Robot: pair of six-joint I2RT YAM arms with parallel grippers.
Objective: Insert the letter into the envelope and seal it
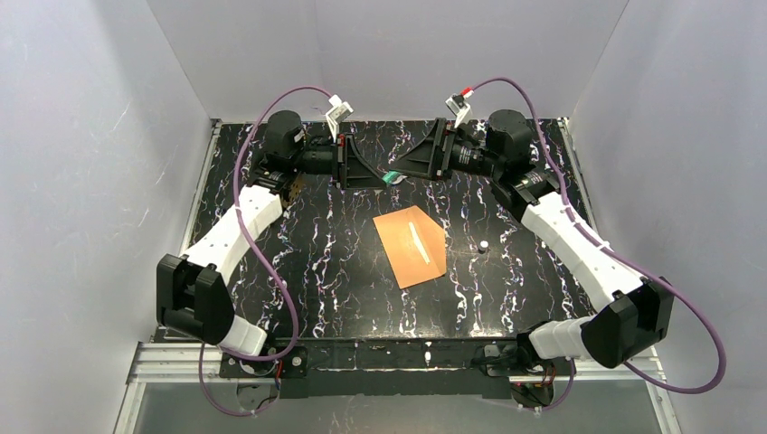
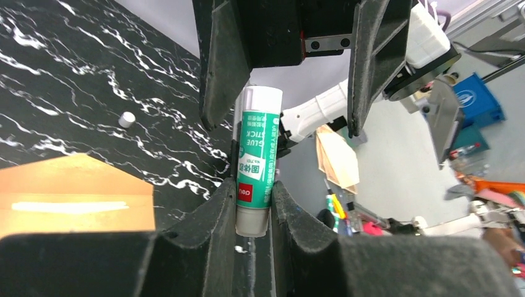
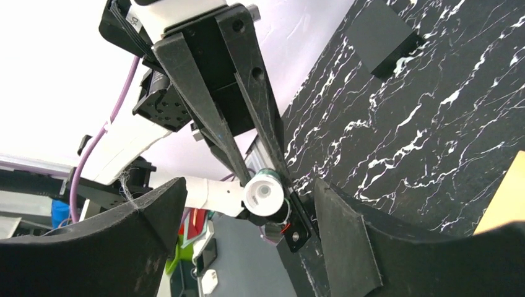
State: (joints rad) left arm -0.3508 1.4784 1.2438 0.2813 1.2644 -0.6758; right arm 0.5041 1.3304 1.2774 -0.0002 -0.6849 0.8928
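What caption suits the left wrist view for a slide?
Left gripper holds a glue stick, right gripper open around it, envelope on table.

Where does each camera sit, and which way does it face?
Top external: above and behind the robot, looking down on table and envelope; left arm and right arm show.
Left wrist: on the left arm, looking along the left hand, shut on the glue stick.
Right wrist: looking past the open right hand at that stick's end.
Shared: all three show stick and envelope.

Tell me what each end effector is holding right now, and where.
Left end effector pinches the glue stick near one end; right end effector is open, holding nothing.
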